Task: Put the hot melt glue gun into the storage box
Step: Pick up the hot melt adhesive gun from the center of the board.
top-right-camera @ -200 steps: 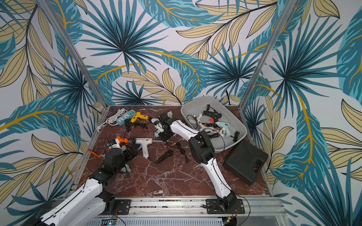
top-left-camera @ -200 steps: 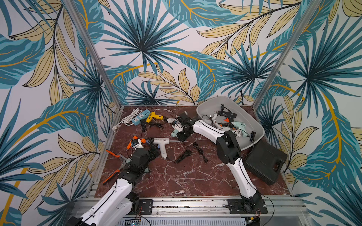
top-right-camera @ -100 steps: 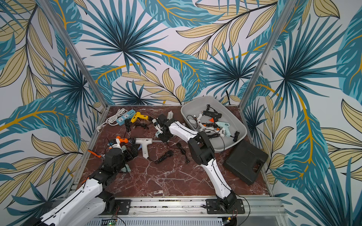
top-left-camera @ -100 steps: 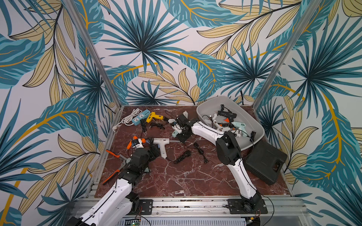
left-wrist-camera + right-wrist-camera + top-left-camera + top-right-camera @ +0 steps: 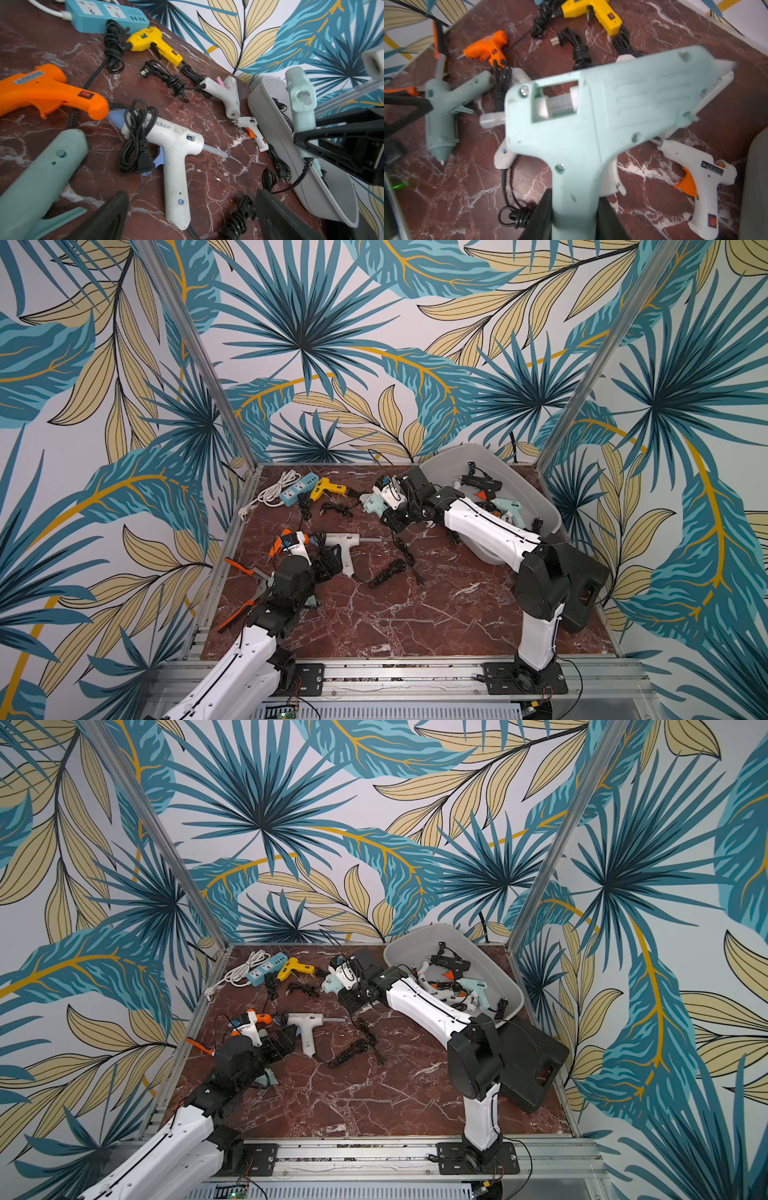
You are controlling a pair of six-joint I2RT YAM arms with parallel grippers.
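My right gripper [image 5: 574, 199] is shut on the handle of a pale mint glue gun [image 5: 612, 116]. It holds the gun above the marble table just left of the storage box [image 5: 544, 506], a light grey tub that has several glue guns in it. In both top views the held gun [image 5: 373, 503] [image 5: 332, 983] hangs at the end of the right gripper [image 5: 395, 512]. My left gripper [image 5: 191, 192] is open at the front left. Its fingers stand either side of the handle of a white glue gun [image 5: 176, 145] with a blue trigger, without touching it.
Orange [image 5: 47, 91], yellow [image 5: 153, 43], mint [image 5: 41, 176] and two small white glue guns [image 5: 252, 131] lie on the table with coiled black cords. A blue power strip [image 5: 297, 487] sits at the back left. Orange pliers [image 5: 243, 593] lie at the left edge. A black case [image 5: 582, 585] lies beside the tub.
The right jaws have closed further on the mint gun's handle and the gun has risen well off the table. The left arm has stayed put.
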